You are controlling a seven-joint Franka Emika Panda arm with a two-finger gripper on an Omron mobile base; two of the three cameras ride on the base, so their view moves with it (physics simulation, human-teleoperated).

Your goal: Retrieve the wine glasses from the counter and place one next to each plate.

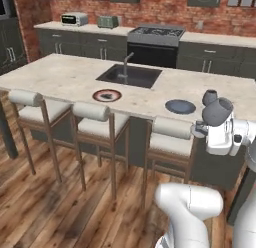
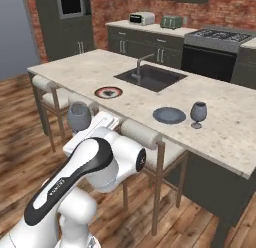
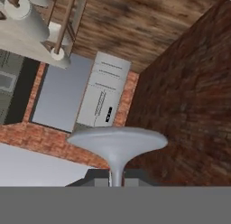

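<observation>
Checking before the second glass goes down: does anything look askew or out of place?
Nothing spilled or damaged. One wine glass stands upright by the blue plate; the gripper carries the other glass tilted, and the red-rimmed plate has none.

white rounded arm (image 2: 75, 187) (black joint bands)

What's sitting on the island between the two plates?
Nothing: bare stone between the red-rimmed plate and the blue plate, seen in the right base view.

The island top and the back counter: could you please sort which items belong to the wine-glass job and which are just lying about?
Job:
- held wine glass, in the end effector
- placed wine glass
- blue plate
- red-rimmed plate

Lying about:
- toaster oven
- toaster
- stools
</observation>
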